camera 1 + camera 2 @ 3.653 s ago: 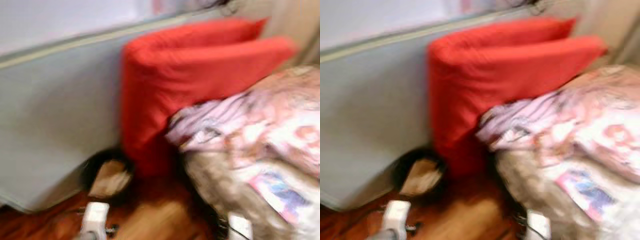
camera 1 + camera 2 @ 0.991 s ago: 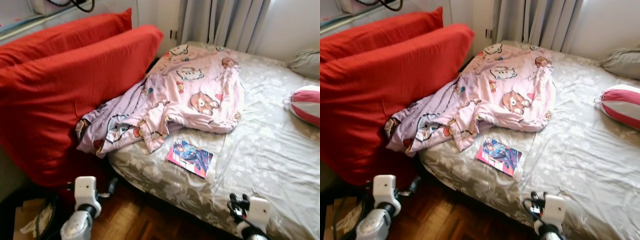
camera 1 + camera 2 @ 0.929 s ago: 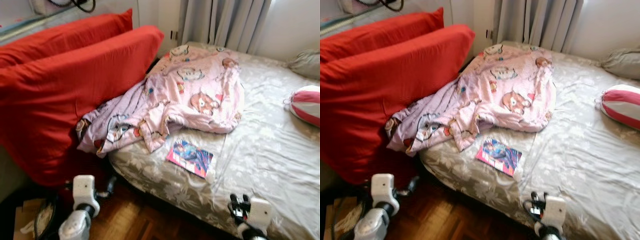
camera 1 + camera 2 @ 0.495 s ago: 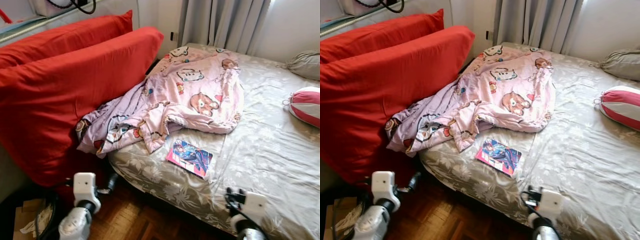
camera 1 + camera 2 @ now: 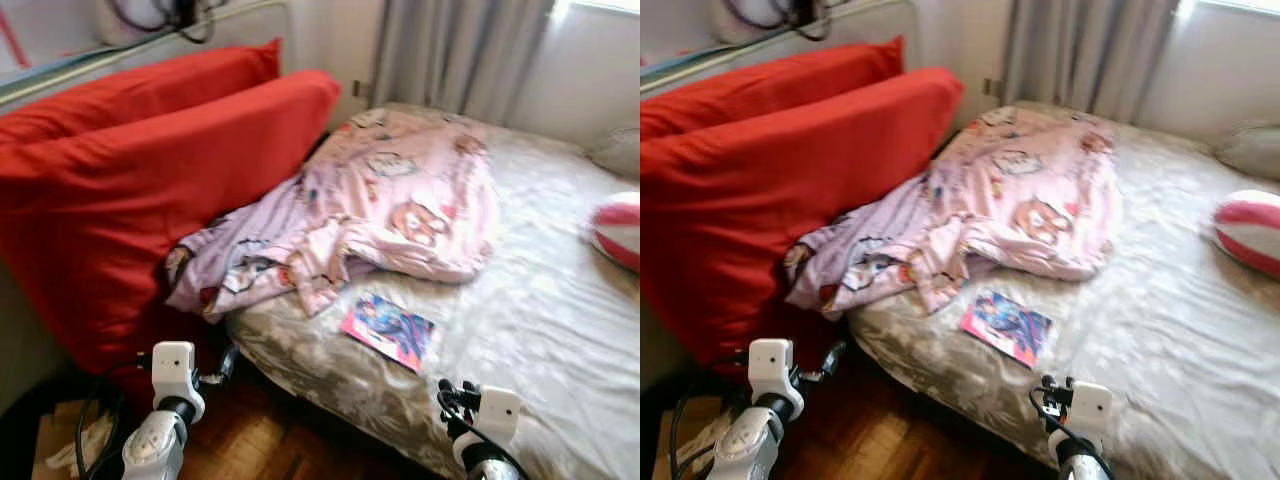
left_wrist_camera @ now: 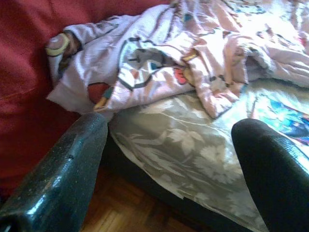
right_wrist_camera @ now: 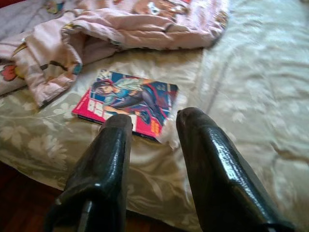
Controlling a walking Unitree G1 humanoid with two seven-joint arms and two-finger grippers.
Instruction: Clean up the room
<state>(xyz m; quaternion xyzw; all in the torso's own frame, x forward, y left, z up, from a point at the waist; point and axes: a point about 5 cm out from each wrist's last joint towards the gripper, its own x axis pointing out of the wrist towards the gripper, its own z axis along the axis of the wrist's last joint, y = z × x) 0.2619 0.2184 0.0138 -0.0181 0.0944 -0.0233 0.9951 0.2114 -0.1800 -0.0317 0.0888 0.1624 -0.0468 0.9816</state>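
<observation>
A crumpled pink cartoon-print blanket (image 5: 400,210) lies across the left part of a bed with a grey floral sheet (image 5: 540,300). One end of it hangs over the bed's corner. A bright comic book (image 5: 388,330) in clear wrap lies flat on the sheet near the bed's near edge. My right gripper (image 7: 152,116) hovers low before the bed edge, open with a narrow gap, and points at the comic book (image 7: 128,99). Beside the bed's corner my left gripper (image 6: 171,124) is wide open over the floor, facing the blanket's hanging end (image 6: 145,63).
Two big red cushions (image 5: 130,190) lean against the wall left of the bed. A red-and-white striped pillow (image 5: 620,230) and a grey pillow (image 5: 620,150) lie at the far right. Curtains (image 5: 460,55) hang behind. Wood floor (image 5: 250,440) runs along the bed, with cables and cardboard (image 5: 60,440) at lower left.
The camera has swung from the wall and cushions to the bed, then shifted slightly. My right arm has risen a little at the bed edge. Nothing on the bed has moved.
</observation>
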